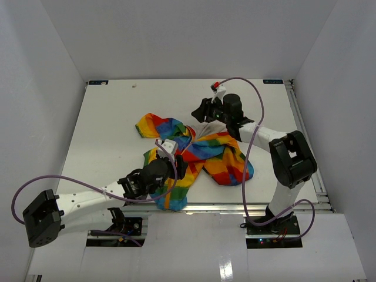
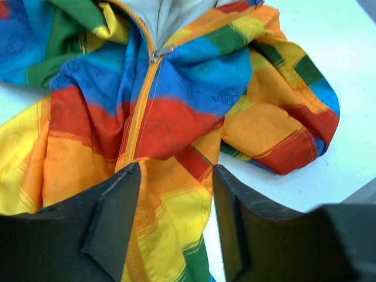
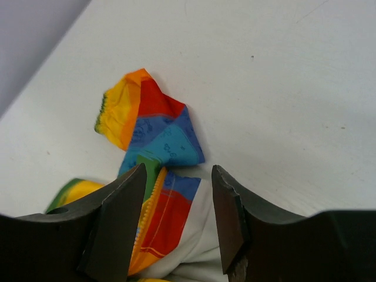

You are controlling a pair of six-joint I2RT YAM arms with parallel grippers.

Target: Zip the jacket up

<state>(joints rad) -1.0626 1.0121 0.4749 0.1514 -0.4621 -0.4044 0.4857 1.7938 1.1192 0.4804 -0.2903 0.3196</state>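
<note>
The rainbow jacket lies crumpled in the middle of the white table. My left gripper hovers open over the middle of its front. In the left wrist view the jaws stand wide apart over orange and yellow fabric, gripping nothing. The orange zipper runs up from there to a metal slider below the pale lining. My right gripper is at the jacket's far end, also open. Under it are loose zipper teeth and cream lining. A folded sleeve lies beyond.
White walls close in the table on three sides. Purple cables loop from both arms; the right one arcs over the jacket's right side. The table's metal front edge runs under the hem. Bare tabletop surrounds the rest of the jacket.
</note>
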